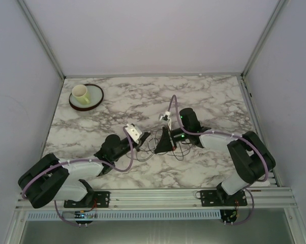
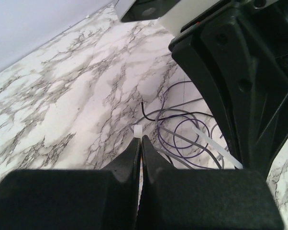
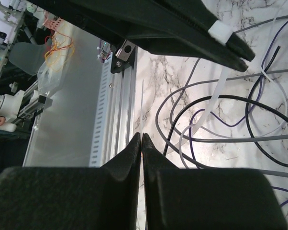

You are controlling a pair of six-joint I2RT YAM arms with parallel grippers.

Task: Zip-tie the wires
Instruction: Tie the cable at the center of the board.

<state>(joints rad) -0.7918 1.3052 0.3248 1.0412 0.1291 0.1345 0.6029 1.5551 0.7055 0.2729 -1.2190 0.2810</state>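
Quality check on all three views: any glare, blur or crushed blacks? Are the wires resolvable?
Right wrist: wires crisp, right gripper near-black with little detail, left background softer. Left wrist: left gripper dark and soft up close, zip tie head and wires sharp. Top external: flat, even light, no glare, wires barely resolve.

The wires (image 2: 177,129) lie on the desk (image 1: 204,96) between the two hands, just ahead of the left hand (image 2: 140,141) and beside the right hand (image 3: 141,139). A zip tie (image 2: 216,148) crosses over them. Far behind and left of the left hand, a cup (image 1: 80,93) stands on a plate (image 1: 95,99).
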